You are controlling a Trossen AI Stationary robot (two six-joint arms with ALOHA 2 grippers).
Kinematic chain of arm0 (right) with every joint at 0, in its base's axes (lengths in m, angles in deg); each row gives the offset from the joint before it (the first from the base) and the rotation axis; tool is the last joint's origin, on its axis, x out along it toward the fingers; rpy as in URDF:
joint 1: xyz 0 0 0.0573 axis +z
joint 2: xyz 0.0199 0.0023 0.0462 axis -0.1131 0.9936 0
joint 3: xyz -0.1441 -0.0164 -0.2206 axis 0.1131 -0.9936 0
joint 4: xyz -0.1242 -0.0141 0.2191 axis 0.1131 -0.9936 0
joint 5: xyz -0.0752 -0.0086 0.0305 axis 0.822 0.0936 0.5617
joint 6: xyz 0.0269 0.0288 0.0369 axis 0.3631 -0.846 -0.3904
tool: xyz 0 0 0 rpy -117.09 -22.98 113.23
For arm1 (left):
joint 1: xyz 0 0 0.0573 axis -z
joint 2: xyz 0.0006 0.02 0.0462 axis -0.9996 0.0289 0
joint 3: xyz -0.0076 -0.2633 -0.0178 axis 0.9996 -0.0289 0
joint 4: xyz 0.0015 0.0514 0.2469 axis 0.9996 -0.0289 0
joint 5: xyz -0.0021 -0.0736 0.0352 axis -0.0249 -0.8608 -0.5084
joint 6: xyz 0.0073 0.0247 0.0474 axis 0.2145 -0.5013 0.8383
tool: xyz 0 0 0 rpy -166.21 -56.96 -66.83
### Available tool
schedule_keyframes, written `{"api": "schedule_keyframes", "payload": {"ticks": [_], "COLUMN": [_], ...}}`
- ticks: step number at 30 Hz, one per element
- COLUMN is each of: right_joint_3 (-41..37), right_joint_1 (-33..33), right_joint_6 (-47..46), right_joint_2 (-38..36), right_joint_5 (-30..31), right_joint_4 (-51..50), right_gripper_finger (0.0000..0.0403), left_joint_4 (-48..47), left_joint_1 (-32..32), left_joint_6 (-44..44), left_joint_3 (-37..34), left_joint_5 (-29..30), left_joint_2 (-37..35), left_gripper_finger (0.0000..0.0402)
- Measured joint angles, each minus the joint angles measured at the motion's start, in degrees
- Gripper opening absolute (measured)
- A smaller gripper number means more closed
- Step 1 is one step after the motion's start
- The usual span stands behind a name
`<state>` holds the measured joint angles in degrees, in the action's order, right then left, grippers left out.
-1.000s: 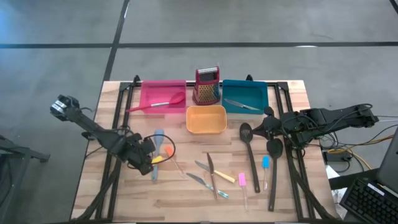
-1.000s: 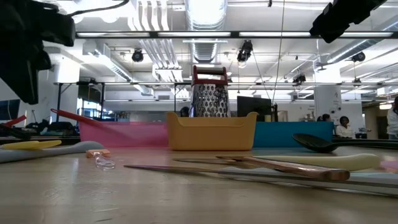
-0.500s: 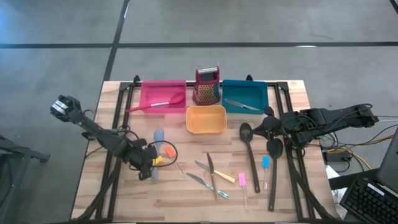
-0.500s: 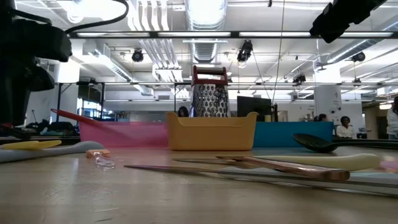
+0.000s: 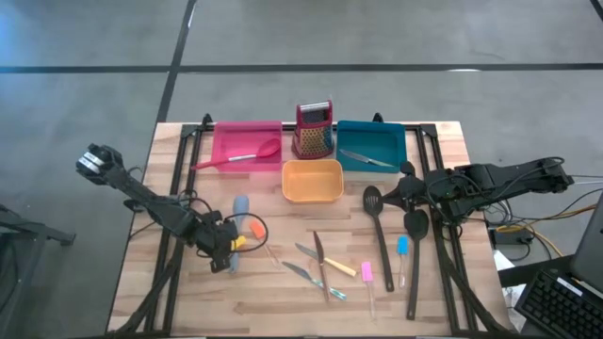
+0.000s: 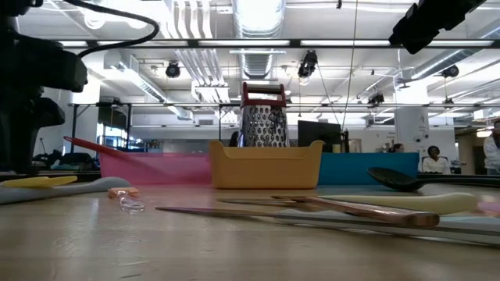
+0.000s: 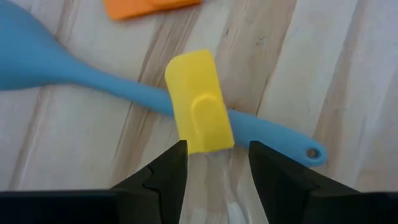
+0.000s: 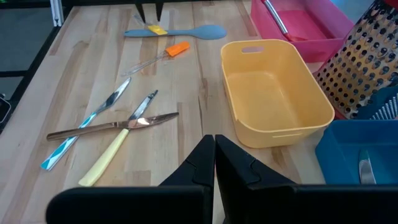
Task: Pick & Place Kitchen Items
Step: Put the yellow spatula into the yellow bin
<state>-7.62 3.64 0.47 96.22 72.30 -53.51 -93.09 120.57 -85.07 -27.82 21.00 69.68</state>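
Observation:
A small spatula with a yellow head (image 7: 199, 102) and a clear handle (image 7: 216, 168) lies across a long blue spoon (image 7: 74, 71) on the wood table, left of centre. An orange piece (image 7: 149, 6) lies just beyond them. My left gripper (image 7: 214, 158) points down over the spatula and is open. One finger stands on each side of the clear handle, just behind the yellow head. In the high view the left gripper (image 5: 221, 250) is at the spoon's handle (image 5: 235, 259). My right gripper (image 8: 214, 146) waits shut above the table's right side.
Knives and a yellow-handled utensil (image 5: 318, 264) lie mid-table. Black spatulas (image 5: 377, 221) and short pink and blue pieces (image 5: 366, 273) lie to the right. At the back stand a pink tray (image 5: 247, 127) holding a red spoon, a yellow tray (image 5: 312, 198), a teal tray (image 5: 370, 124) and a red grater (image 5: 315, 130).
My left gripper has come down toward the yellow spatula and the blue spoon and has tipped to point more steeply at the table. The utensils have stayed where they were.

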Motion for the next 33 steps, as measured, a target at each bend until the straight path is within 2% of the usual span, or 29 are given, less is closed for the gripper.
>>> {"api": "schedule_keyframes", "payload": {"ticks": [21, 24, 31, 33], "right_joint_3": [0.00, 0.00, 0.00, 0.00], "right_joint_1": [-0.02, -0.01, -0.02, -0.01], "right_joint_6": [0.06, 0.02, 0.02, 0.11], "right_joint_2": [-0.01, -0.01, 0.00, -0.01], "right_joint_5": [0.02, 0.01, 0.00, 0.01], "right_joint_4": [0.02, 0.02, 0.02, 0.02], "right_gripper_finger": [0.0008, 0.0008, 0.0008, 0.0008], "left_joint_4": [9.27, 9.05, 8.53, 8.55], "left_joint_1": [-0.09, -0.13, -0.30, -0.29], "left_joint_6": [-2.35, -2.11, -2.55, -2.54], "left_joint_3": [-8.72, -8.71, -8.68, -8.68], "left_joint_5": [-0.17, 0.05, 0.32, 0.26], "left_joint_2": [-0.22, -0.17, -0.15, -0.23], "left_gripper_finger": [0.0171, 0.0145, 0.0043, 0.0040]}}
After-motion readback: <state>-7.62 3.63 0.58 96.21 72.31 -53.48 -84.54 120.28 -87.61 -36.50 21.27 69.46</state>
